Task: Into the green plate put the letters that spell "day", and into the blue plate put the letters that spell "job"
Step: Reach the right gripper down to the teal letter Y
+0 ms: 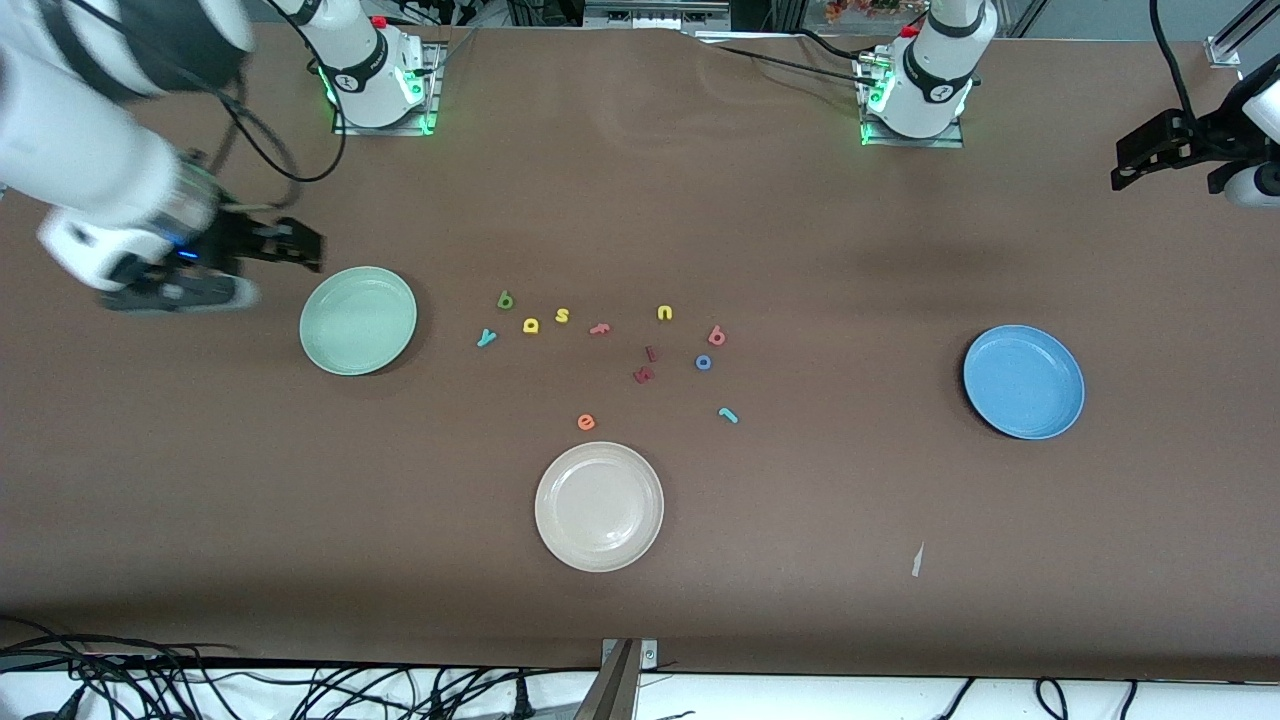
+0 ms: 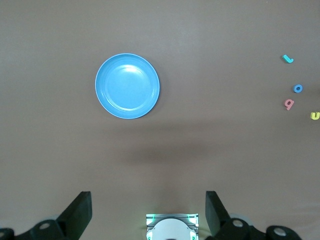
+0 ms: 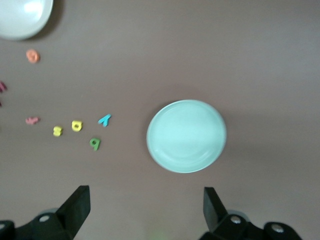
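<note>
A: Fingers spread wide and empty on both arms. Right gripper [image 1: 290,243] hangs beside the green plate [image 1: 358,320], at the right arm's end of the surface [image 1: 800,250]; left gripper [image 1: 1165,160] hangs over the left arm's end, well apart from everything. Only the right has started.

B: Layout, nearest the front camera first?

A: Cream-white plate [image 1: 599,506] nearest, then the orange e [image 1: 586,422]. Then teal j [image 1: 729,415], blue o [image 1: 703,362], red-pink b [image 1: 716,335]. The blue plate [image 1: 1024,381] sits toward the left arm's end. Teal y [image 1: 486,338], yellow a [image 1: 530,325], olive d [image 1: 505,299] cluster near the green plate. Both task plates hold nothing.

B: Handling?

A: My judgement: foam, very light, soft, lying flat and thin. Pinch across a stem or the ring's rim, coming straight down; squeezing hard could deform or flick one away. Neighbours are close, especially a beside the yellow s [image 1: 562,316].

B: Any writing?

A: Only the letters themselves; small marks on the arm bases, unreadable.
</note>
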Controlling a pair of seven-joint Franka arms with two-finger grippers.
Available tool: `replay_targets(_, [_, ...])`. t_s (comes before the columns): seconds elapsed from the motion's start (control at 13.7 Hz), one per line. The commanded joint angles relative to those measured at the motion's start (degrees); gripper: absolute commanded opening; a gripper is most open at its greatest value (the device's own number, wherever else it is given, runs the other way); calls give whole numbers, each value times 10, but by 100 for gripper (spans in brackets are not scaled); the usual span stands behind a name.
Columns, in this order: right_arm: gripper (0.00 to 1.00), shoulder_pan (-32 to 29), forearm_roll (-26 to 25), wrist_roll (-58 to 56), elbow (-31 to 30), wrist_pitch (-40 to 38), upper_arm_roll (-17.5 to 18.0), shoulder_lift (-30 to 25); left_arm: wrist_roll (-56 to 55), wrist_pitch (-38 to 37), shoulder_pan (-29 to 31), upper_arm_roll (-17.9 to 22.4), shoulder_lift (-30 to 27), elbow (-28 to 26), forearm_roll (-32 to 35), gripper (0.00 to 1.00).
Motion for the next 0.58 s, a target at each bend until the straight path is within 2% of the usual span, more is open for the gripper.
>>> replay_targets(0.0, [100, 42, -9, 25, 6, 24, -2, 79, -5, -13, -1, -15, 4, 16, -12, 100])
replay_targets(0.15, [100, 68, -9, 99, -21, 93, -2, 122, -3, -13, -1, -21, -2, 10, -12, 100])
replay_targets(0.36, [100, 93, -9, 228, -117, 208, -2, 124, -5, -10, -69, 0, -7, -1, -10, 100])
replay_targets(0.51, [100, 106, -9, 289, -189, 304, -2, 122, -6, 5, -84, 0, -3, -6, -13, 100])
